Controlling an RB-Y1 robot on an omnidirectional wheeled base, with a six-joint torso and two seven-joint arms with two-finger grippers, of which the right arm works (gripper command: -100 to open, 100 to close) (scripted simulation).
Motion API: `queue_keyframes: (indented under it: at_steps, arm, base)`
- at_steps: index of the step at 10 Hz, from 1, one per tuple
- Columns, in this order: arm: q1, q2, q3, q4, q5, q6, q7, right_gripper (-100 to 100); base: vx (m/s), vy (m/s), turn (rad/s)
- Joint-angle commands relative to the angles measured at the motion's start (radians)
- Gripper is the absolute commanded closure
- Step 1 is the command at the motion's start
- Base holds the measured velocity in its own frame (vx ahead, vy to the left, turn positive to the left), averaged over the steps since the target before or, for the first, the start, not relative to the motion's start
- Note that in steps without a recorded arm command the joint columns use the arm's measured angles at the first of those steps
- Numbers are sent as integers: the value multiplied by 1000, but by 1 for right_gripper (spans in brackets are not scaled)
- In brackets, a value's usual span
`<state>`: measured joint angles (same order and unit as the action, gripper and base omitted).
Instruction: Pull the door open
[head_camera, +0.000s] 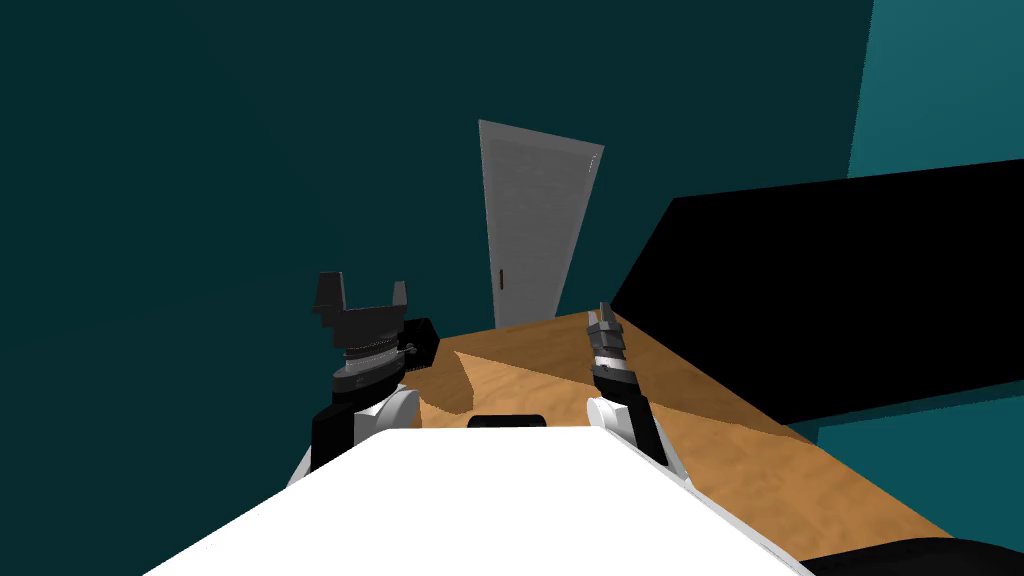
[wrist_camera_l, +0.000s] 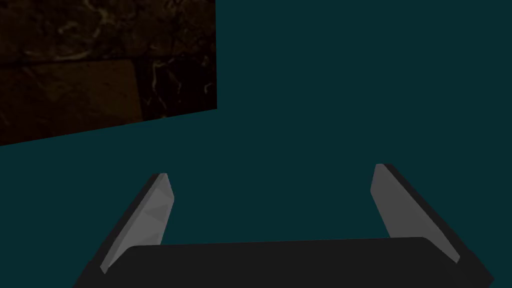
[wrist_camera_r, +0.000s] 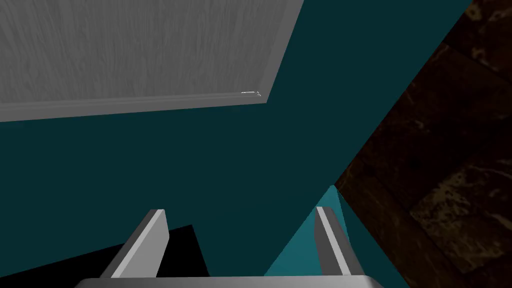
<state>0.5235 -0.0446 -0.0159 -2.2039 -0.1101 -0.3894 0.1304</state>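
A plain grey door (head_camera: 535, 230) stands in the dark teal wall ahead, beyond the wooden floor. Its small dark handle (head_camera: 500, 280) sits low on its left edge. The door lies flush with the wall. Both arms are raised in front of me, well short of the door. My left gripper (head_camera: 365, 283) is open, and its wrist view shows the fingers (wrist_camera_l: 160, 205) spread wide with nothing between them. My right gripper (head_camera: 602, 312) points toward the door. Its wrist view shows the gripper (wrist_camera_r: 240, 210) open and empty, with a corner of the door (wrist_camera_r: 140, 50) far beyond it.
The wooden floor (head_camera: 560, 370) runs from my base up to the door. A large black area (head_camera: 850, 290) lies along the right side of the floor. Lighter teal wall (head_camera: 940, 80) shows at the far right.
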Motion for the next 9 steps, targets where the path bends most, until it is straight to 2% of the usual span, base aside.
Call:
queue_keyframes:
  at_steps: [1, 9]
  arm:
    - [-12, -9, 10, 36, -28, -16, -34, -100]
    - [-62, -41, 52, 182, -142, -81, -171, -100]
  base:
    - [78, -3, 182]
    - [106, 10, 107]
